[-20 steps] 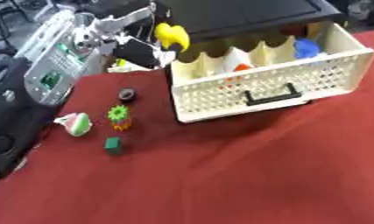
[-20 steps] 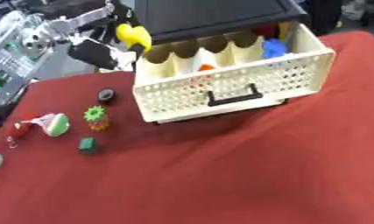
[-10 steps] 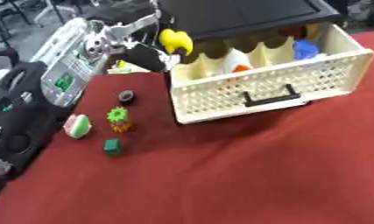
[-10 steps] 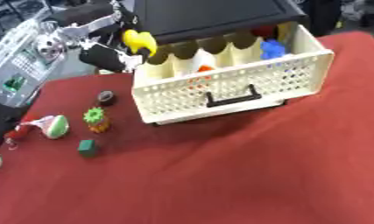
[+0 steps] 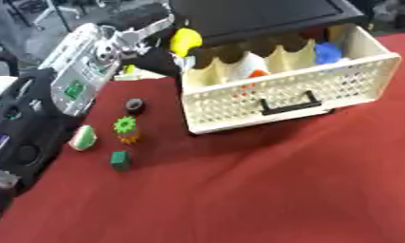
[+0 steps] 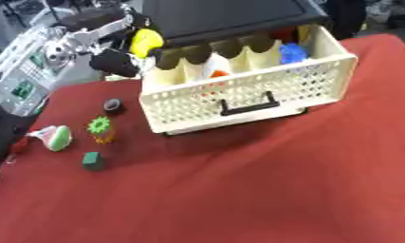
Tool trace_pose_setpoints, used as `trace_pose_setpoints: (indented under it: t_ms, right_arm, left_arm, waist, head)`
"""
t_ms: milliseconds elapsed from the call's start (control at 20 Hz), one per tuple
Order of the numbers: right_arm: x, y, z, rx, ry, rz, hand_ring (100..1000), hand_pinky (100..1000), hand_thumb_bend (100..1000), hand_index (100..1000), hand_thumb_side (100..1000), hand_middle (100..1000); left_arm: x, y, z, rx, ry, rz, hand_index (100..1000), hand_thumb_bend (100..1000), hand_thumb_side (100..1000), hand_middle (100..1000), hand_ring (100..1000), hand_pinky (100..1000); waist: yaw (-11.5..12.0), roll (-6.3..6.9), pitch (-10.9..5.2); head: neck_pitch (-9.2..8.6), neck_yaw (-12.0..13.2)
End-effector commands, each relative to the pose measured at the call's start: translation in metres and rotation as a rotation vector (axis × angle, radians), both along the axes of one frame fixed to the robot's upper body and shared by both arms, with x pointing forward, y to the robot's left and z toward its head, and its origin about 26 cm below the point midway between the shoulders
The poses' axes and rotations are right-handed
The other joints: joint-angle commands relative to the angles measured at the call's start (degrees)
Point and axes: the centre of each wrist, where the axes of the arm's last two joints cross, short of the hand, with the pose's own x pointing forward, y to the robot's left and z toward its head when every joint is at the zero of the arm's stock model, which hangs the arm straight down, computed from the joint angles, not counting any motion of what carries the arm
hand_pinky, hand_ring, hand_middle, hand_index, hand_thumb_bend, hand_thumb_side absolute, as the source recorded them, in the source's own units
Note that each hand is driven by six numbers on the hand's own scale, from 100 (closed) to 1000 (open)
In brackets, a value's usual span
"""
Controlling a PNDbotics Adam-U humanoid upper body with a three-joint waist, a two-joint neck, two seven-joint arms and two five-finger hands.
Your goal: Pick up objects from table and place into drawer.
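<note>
Left hand is pinching a yellow toy right at the drawer's left end, held high so it clears the rim, I'd guess. At least five small bits wait on the red tabletop. Right hand isn't visible.

A perforated cream plastic drawer sits on matt red cloth, beside a silver metal arm.

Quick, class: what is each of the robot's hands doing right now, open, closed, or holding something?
Left hand: fingers closed on the yellow object, held over the left end of the drawer.
Right hand: not in view.
</note>
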Motion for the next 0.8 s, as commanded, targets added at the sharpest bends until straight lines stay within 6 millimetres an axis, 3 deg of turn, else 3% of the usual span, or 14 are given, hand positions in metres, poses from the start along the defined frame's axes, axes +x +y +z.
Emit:
trace_pose_setpoints:
  t_ms: [50,250,500,600,800]
  right_arm:
    - [-0.0022,-0.0011,0.0088,-0.016,-0.017,-0.004,448,567,100,623,1000,389]
    - [-0.0020,-0.0008,0.0097,-0.013,-0.018,-0.005,448,567,100,623,1000,388]
    - [-0.0018,-0.0005,0.0093,-0.010,-0.013,-0.008,448,569,100,623,1000,388]
    - [-0.0019,-0.0007,0.0089,-0.011,-0.010,-0.009,448,568,100,623,1000,388]
    - [-0.0023,-0.0014,0.0092,-0.010,-0.010,-0.011,449,568,100,623,1000,388]
  left_arm:
    - [0.0013,0.0070,0.0072,0.002,-0.017,0.017,847,100,547,423,390,288]
    - [0.0023,0.0075,0.0050,0.015,-0.013,0.013,885,100,587,446,411,306]
    - [0.0002,0.0070,0.0082,-0.013,-0.028,-0.001,807,100,495,365,346,234]
    - [-0.0016,0.0052,0.0110,-0.024,-0.042,-0.011,763,100,418,282,272,131]
    - [-0.0040,0.0036,0.0145,-0.020,-0.054,-0.020,752,100,383,273,256,100]
  waist:
    - [-0.1,-0.52,-0.99]
    - [-0.2,-0.53,-0.99]
    - [-0.1,-0.51,-0.99]
    - [-0.1,-0.50,-1.04]
    - [0.1,-0.43,-1.30]
  head:
    - [-0.65,0.0]
    - [-0.63,-0.1]
    - [-0.53,-0.1]
    - [-0.37,-0.2]
    - [-0.12,-0.3]
